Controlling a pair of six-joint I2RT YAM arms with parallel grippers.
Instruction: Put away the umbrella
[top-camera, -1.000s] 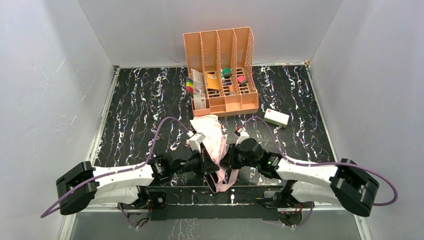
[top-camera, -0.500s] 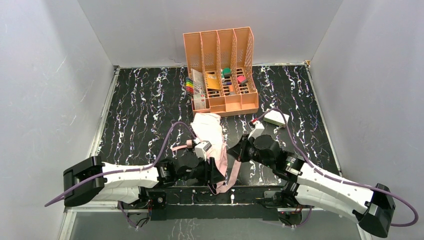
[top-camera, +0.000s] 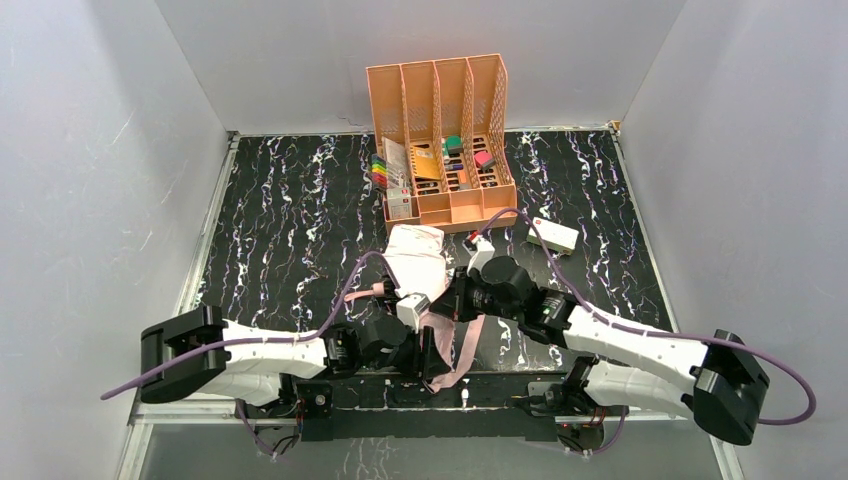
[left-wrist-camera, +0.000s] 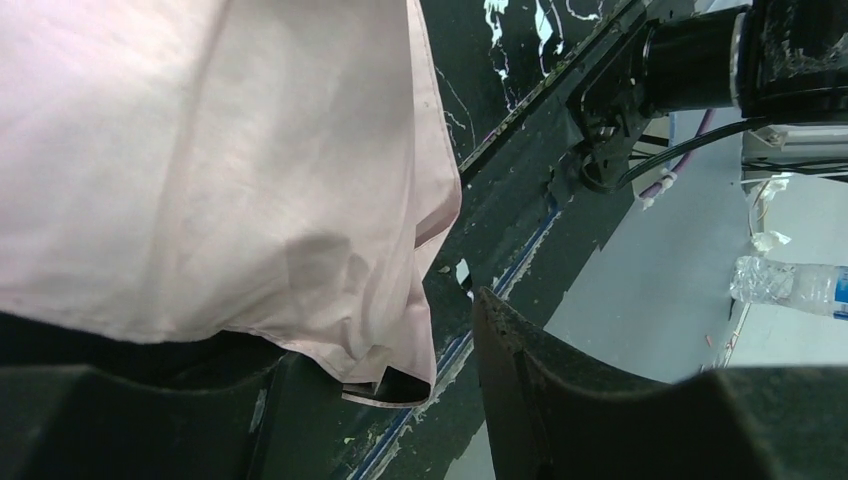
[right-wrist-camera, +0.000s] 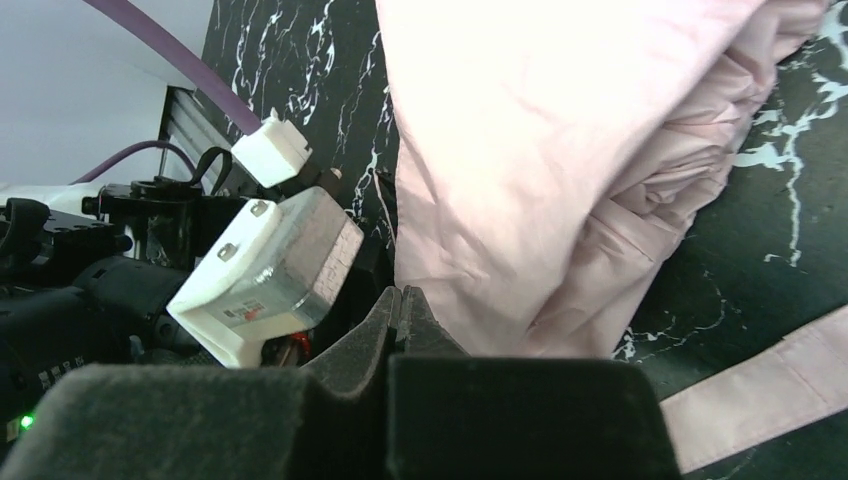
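Observation:
The umbrella (top-camera: 418, 262) lies collapsed on the black marbled table as a crumpled pale pink bundle, and its pink strap (top-camera: 466, 345) trails toward the near edge. My left gripper (top-camera: 432, 357) sits at the bundle's near end. In the left wrist view the left gripper (left-wrist-camera: 370, 340) is open, with a loose corner of the umbrella (left-wrist-camera: 200, 150) hanging between its fingers, unclamped. My right gripper (top-camera: 456, 300) hovers above the bundle's right side. In the right wrist view the right gripper (right-wrist-camera: 401, 296) is shut, tips together beside the umbrella (right-wrist-camera: 560, 150), nothing showing between them. The strap (right-wrist-camera: 760, 400) lies to its right.
An orange desk organiser (top-camera: 445, 140) with small items stands at the back centre. A small white box (top-camera: 553, 235) lies right of it. The table's near edge and arm mounting rail (top-camera: 450, 385) run just below the left gripper. The left wrist's white camera housing (right-wrist-camera: 265, 275) is close to the right fingers.
My left gripper opened, let go of the pink fabric and slid toward the near edge. My right gripper swung away to the right, came back over the umbrella and closed fully.

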